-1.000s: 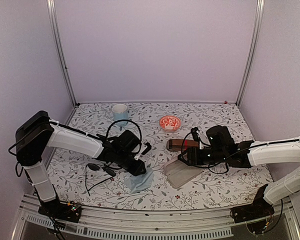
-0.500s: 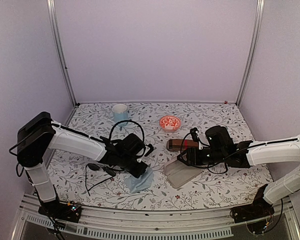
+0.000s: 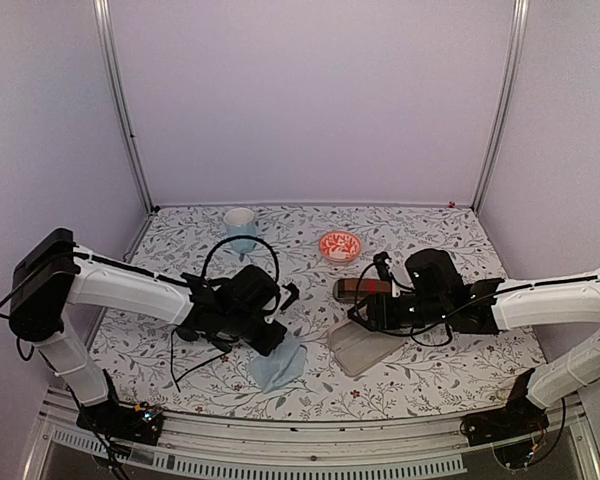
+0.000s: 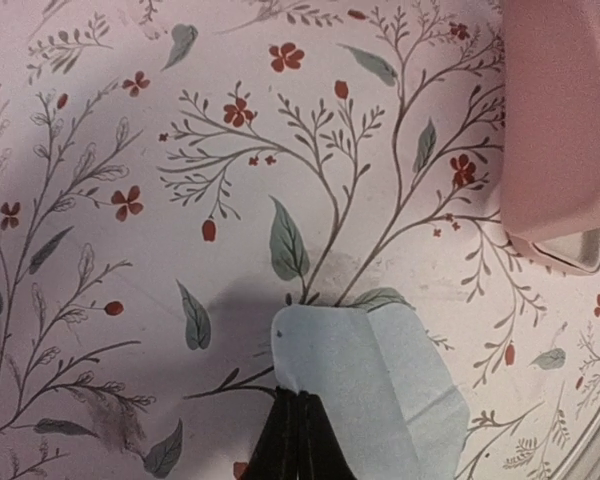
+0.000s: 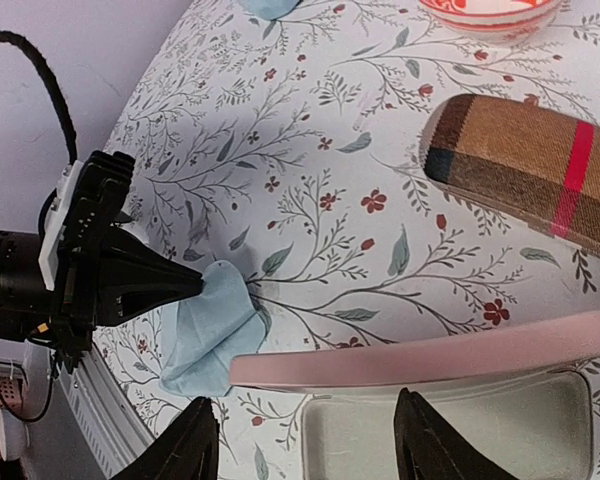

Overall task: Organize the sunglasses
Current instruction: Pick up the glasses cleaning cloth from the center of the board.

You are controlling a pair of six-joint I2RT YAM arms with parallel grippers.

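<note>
Black sunglasses (image 3: 188, 334): on the table, just left of the left gripper; front runs roughly left-right, thin arms unfolded and pointing toward the near edge.
Left gripper (image 4: 298, 405): fingers pressed together, pinching the edge of the blue cloth (image 4: 380, 385).
Right gripper (image 5: 305, 442): fingers spread, holding nothing, above the open pink case (image 5: 430, 362).
Brown case (image 5: 520, 165): just beyond the pink case.

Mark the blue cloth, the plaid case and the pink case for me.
blue cloth (image 5: 208, 330): right wrist view, middle of the crumpled fabric.
plaid case (image 5: 520, 165): right wrist view, brown top just left of the red band.
pink case (image 4: 560, 110): left wrist view, smooth pink outer shell.
</note>
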